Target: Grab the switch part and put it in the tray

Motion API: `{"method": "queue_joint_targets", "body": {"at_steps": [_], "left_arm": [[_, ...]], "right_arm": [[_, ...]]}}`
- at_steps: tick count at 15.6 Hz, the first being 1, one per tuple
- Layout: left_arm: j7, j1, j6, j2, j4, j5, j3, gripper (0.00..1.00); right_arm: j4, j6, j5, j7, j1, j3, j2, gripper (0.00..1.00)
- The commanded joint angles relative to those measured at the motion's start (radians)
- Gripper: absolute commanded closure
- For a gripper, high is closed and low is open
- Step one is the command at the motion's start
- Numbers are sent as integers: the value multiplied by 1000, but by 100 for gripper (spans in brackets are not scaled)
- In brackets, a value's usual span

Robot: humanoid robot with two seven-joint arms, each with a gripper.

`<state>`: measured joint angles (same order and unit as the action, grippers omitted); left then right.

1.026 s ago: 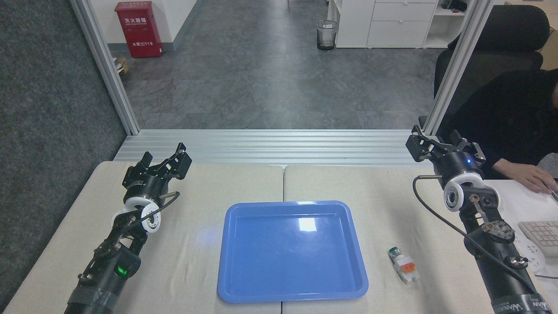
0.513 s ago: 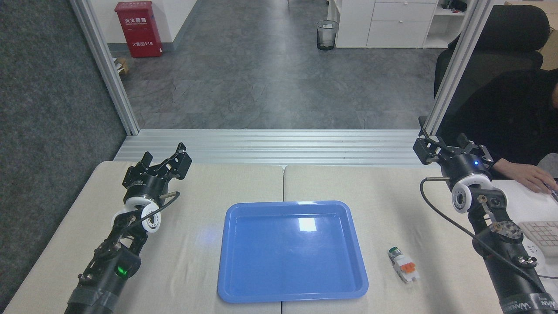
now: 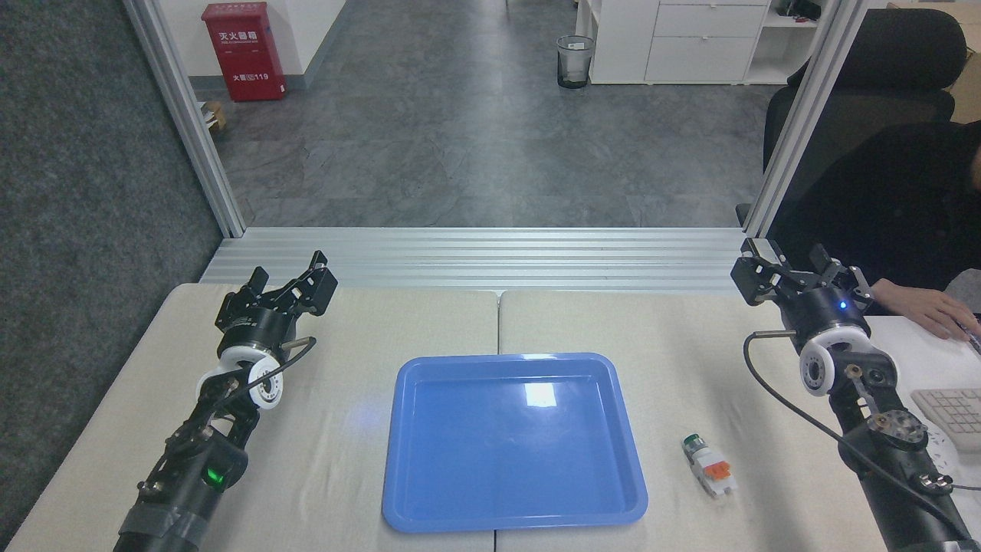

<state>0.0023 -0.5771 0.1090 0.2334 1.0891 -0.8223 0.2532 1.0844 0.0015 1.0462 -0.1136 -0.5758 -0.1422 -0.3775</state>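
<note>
Only the right arm had shifted since a second earlier: its black right gripper (image 3: 788, 267) had drifted further toward the right edge of the table and slightly lower, away from the tray. It hung above the far right corner of the beige table (image 3: 337, 460), its fingers spread apart and grasping nothing. Everything else had stayed where it was.

The large shallow rectangular glossy blue plastic tray (image 3: 513, 520) with rounded corners and a raised rim lay flat near the table's middle, with only a bright reflection on its floor. The small white plastic switch part (image 3: 709, 464), with its orange middle piece and round green-and-black capped end, lay on the cloth just right of the tray's near right corner, apart from the rim, its capped end pointing away from the robot. The right gripper was well apart from it, farther back and to the right.

The black left gripper (image 3: 295, 287) hovered left of the tray's far left corner, its fingers parted and holding nothing.

Right of the tray, past the right arm, a person's hand (image 3: 923, 307) in a dark sleeve rested at the table's edge beside a pale keyboard (image 3: 950, 410).
</note>
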Motion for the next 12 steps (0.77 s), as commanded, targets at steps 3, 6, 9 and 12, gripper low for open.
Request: {"method": "queue_joint_targets", "body": {"at_steps": [3,6,9,12], "left_arm": [[-1,0,0,0,0,0,0,0],[-1,0,0,0,0,0,0,0],[-1,-1,0,0,0,0,0,0],[-1,0,0,0,0,0,0,0]], "right_arm": [[45,0,-5,3,16,4,-3,1],[98,-58,-5,3,112,-10,2,1],[166,-276,-5,8,281,6,-1,1],[158,-278,6,29,361,3,-1,1]]}}
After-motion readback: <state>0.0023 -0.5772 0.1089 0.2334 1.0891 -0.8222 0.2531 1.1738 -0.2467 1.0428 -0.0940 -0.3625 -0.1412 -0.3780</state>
